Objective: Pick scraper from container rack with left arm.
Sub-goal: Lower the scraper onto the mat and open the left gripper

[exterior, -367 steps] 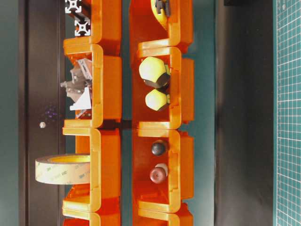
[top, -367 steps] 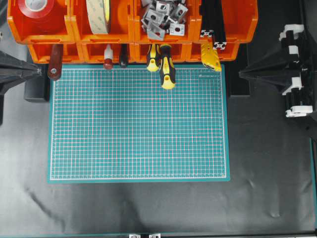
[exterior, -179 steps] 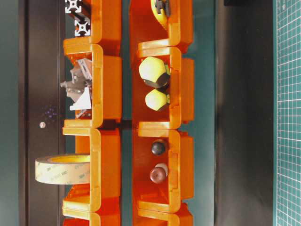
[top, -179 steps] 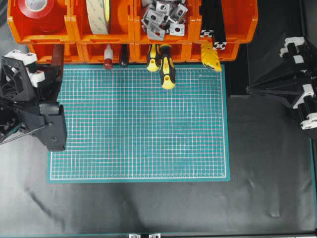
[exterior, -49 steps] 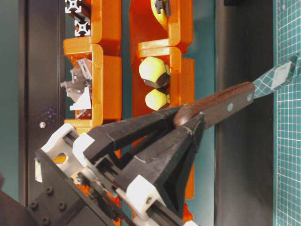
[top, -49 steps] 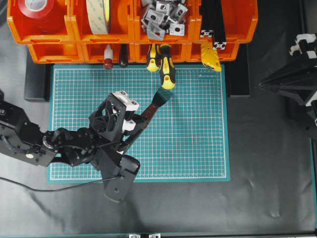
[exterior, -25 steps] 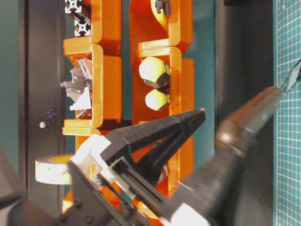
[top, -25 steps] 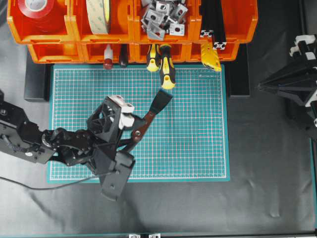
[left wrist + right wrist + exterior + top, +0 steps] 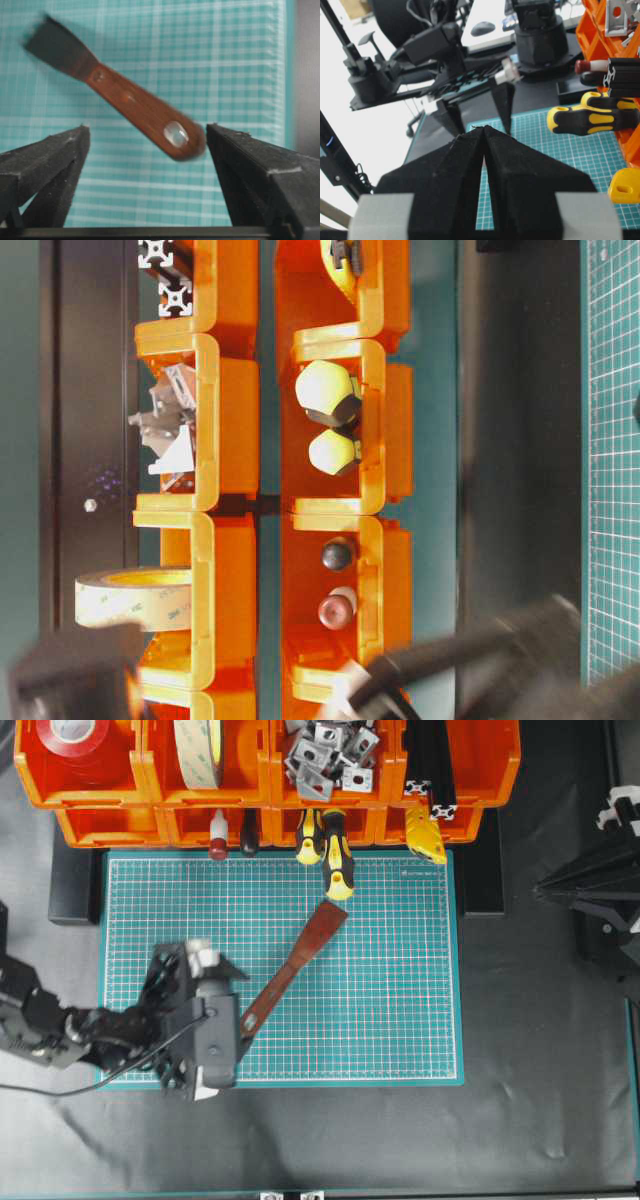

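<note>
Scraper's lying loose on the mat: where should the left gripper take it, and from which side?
Grip the wooden handle of the scraper, near its ringed end beside the open left gripper. Come straight down with the fingers across the handle's width: it lies flat and diagonal on the mat, and the thin blade offers little to pinch.

You've got the scraper (image 9: 290, 970) lying flat on the green grid surface, out of the container rack (image 9: 265, 780) and well apart from it. Reddish-brown wooden handle, metal-ringed hole at its end, dark flat blade widening to the tip. It sits diagonal: blade toward 1 o'clock, handle end toward 7 o'clock. The rack is bright orange, open-front bins in two rows, along the 12 o'clock edge of the overhead view.
</note>
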Tool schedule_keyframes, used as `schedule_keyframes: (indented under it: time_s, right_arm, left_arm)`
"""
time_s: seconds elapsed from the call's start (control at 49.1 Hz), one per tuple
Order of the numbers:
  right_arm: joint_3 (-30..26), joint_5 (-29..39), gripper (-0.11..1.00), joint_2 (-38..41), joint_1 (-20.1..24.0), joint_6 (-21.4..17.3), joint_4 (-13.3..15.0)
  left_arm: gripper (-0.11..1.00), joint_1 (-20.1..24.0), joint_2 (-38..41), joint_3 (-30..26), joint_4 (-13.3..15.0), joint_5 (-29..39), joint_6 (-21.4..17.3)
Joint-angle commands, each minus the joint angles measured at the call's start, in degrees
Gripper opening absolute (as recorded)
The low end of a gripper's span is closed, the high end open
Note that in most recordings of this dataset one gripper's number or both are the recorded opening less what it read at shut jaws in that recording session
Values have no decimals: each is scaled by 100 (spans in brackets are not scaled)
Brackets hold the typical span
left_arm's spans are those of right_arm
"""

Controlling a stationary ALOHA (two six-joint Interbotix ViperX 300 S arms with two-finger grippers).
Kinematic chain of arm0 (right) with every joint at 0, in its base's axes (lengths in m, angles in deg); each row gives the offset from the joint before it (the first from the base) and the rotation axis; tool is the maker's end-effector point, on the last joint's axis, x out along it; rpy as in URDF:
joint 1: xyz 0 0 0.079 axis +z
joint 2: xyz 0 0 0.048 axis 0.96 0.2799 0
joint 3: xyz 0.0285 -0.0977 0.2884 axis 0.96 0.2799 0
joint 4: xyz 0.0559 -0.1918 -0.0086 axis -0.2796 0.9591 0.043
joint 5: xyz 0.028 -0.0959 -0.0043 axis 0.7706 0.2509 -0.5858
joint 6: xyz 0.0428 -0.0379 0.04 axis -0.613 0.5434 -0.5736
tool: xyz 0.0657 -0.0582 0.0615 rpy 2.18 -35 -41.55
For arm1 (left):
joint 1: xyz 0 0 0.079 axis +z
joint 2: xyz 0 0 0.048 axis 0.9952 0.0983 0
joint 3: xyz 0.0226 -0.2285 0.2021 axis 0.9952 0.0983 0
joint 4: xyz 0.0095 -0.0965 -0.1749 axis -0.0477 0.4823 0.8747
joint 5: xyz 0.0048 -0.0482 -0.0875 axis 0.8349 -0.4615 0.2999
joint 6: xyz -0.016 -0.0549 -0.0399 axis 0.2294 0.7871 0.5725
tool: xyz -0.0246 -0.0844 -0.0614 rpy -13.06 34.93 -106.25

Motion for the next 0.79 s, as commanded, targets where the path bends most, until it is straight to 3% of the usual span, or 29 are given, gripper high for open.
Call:
schedule_keyframes:
  time_s: [0.0, 0.204, 0.448, 0.774]
  right_arm:
    - [-158, 26, 1, 44, -35, -9, -9]
    - [-176, 79, 1, 26, -79, -9, -9]
    - [-176, 79, 1, 9, -79, -9, -9]
    - [-220, 79, 1, -53, -79, -9, -9]
  left_arm:
    - [91, -44, -97, 62, -18, -193, 501]
    - [91, -158, -299, 325, -18, -316, 984]
    - [91, -343, -1354, 694, -18, -316, 932]
    - [91, -448, -3516, 1397, -18, -316, 712]
